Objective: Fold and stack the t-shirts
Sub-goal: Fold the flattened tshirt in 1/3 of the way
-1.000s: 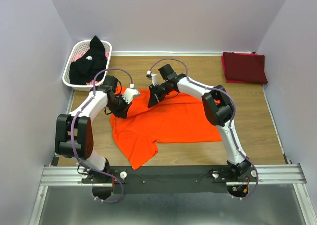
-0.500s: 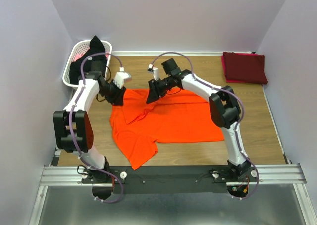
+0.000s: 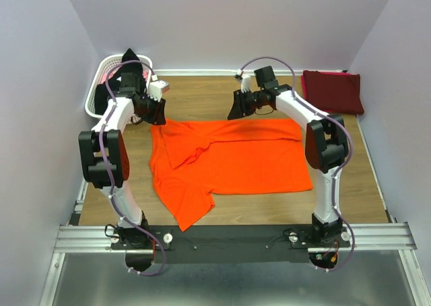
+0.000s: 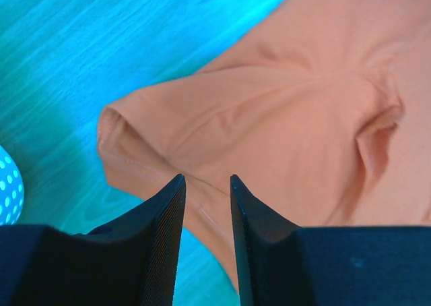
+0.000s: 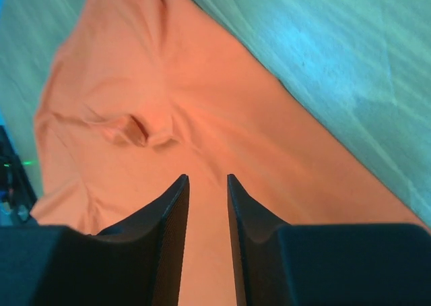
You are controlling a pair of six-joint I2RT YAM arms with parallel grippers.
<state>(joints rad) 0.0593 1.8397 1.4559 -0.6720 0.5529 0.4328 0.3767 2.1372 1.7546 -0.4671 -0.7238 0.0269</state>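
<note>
bright orange cloth t-shirt (image 3: 232,161) lying spread, kinda wrinkly | left pincer (image 4: 205,178), right pincer (image 5: 207,176): narrow, hovering over its far edge

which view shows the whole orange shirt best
The top external view: the orange t-shirt lies spread on the table with nearly its whole outline in sight. The left wrist view shows only one sleeve and nearby folds close up; the right wrist view shows a stretch of one edge and a wrinkle.

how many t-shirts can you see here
3: an orange t-shirt spread mid-table, a maroon t-shirt folded far right, and a black t-shirt in the basket, which may hide more.
</note>
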